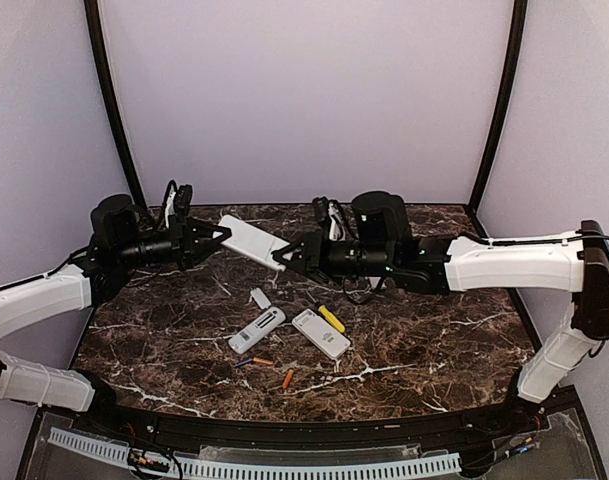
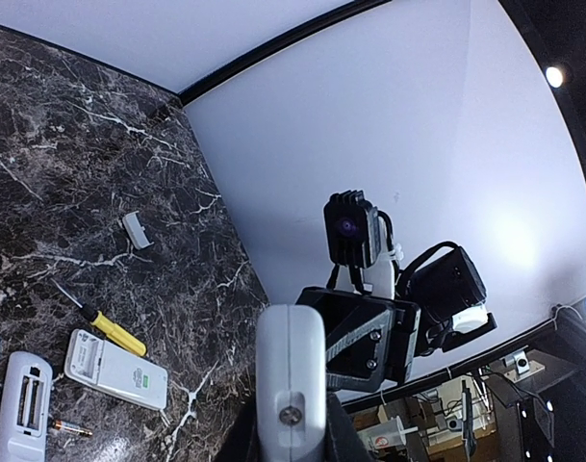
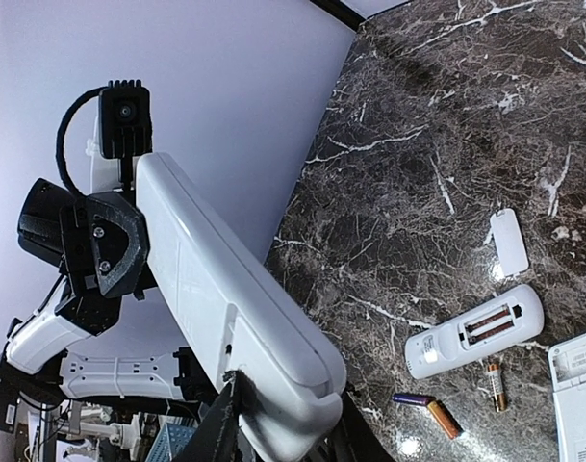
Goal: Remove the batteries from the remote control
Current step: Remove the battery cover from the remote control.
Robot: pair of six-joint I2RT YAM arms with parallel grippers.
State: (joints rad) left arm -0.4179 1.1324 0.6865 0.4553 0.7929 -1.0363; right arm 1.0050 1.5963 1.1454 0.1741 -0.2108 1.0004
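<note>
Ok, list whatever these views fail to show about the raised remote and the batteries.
Raised remote: battery bay unseen; all views show plain faces or an end.
Right claw: finger contact hidden beneath the remote, right wrist view.
Left claw: fingers cut off by bottom edge, left wrist view.
Batteries: too small to count, top view.

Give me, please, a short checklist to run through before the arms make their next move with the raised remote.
1. Left gripper shut on the raised remote: ok.
2. Right gripper clamped on its other end: cannot tell; the jaws flank it.
3. Remote held clear of the table: ok.
4. Its battery cover off: cannot tell.
5. Screwdriver lying free on the table: ok.
</note>
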